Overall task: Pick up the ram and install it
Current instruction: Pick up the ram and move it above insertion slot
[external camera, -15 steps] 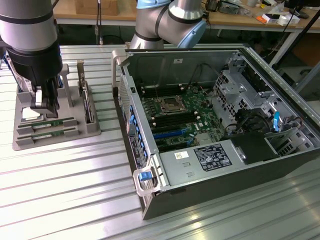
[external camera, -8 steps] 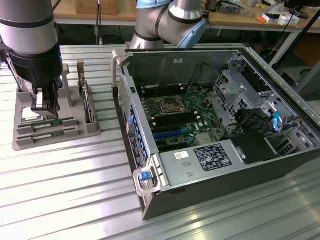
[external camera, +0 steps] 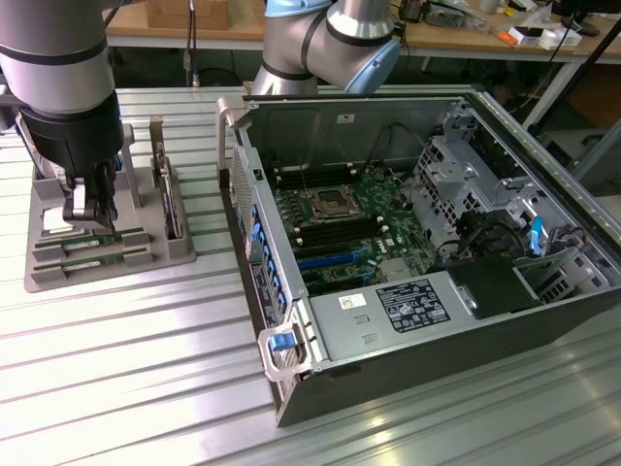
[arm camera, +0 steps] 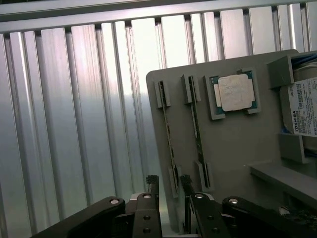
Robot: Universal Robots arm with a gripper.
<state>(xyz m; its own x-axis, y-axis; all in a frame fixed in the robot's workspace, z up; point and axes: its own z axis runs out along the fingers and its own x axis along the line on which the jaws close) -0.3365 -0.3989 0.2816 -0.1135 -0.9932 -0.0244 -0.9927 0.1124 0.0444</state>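
jaws apart, above ram in tray

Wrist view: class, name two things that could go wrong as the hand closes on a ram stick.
One: the open hand hovers above one thin green ram stick standing in the grey plastic holder, and a second green stick stands close beside it, so a finger might clip that. Two: the stick is held at both ends, so lifting could tilt or jam it.
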